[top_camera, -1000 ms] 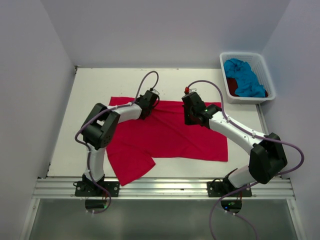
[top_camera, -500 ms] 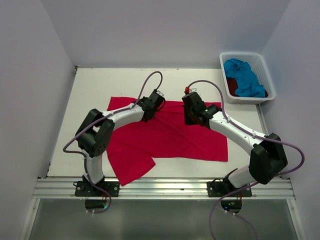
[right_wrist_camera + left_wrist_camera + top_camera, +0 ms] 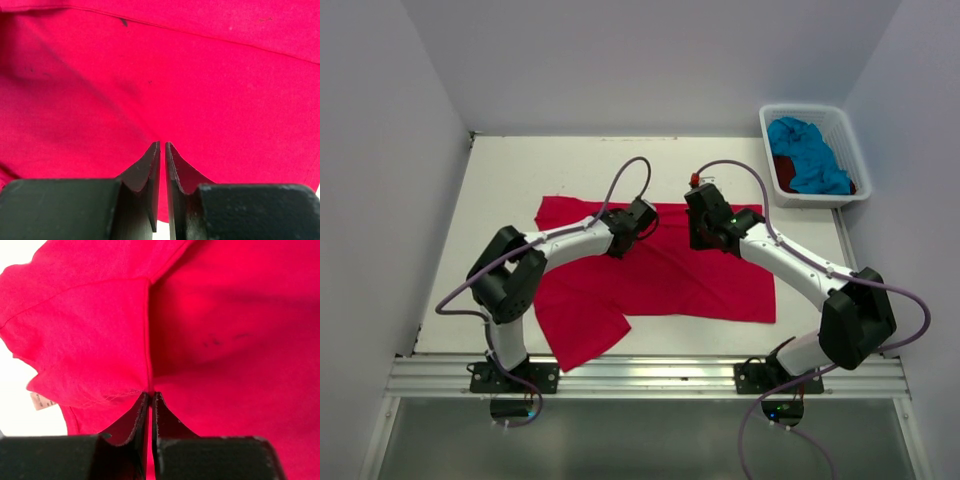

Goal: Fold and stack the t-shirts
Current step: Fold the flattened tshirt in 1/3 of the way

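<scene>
I see the red-pink t-shirt [image 3: 670, 275] flat on the table [image 3: 520, 170], both grippers over its far half. The left gripper [image 3: 150, 394] pinches a fold at a seam; the right gripper [image 3: 163, 144] is shut and empty above the cloth. In the basket [image 3: 800, 110], the turquoise t-shirt [image 3: 808, 152] hides most of the dark red t-shirt [image 3: 783, 168].

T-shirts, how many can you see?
3: the red-pink t-shirt spread on the table, the turquoise t-shirt in the basket, the dark red t-shirt peeking under it. More could hide underneath.
</scene>
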